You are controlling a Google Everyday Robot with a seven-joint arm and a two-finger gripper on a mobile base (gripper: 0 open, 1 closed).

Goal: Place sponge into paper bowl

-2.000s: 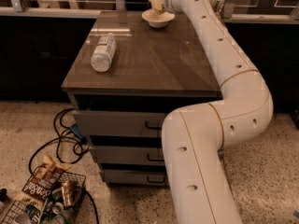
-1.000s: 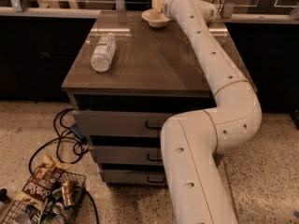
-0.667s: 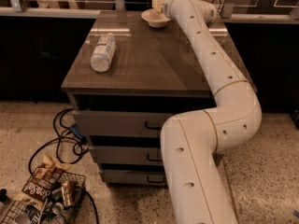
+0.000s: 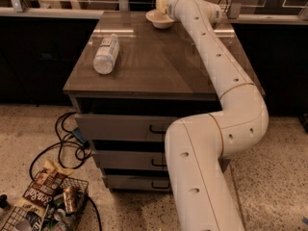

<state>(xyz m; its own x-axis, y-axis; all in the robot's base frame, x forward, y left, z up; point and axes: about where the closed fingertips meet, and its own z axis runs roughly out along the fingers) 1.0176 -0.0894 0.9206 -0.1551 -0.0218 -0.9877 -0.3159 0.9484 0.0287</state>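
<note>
Seemingly upright, sponge [image 4: 162, 5] sits at the jaws above paper bowl [image 4: 158, 19].

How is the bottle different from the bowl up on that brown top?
The bottle lies on its side; the paper bowl sits upright. The bottle is long and clear with a white label; the bowl is round, shallow and off-white. The bottle is at the front left, away from the robot's gripper; the bowl is at the far edge, right by the gripper. Both rest on the same cabinet top.
</note>
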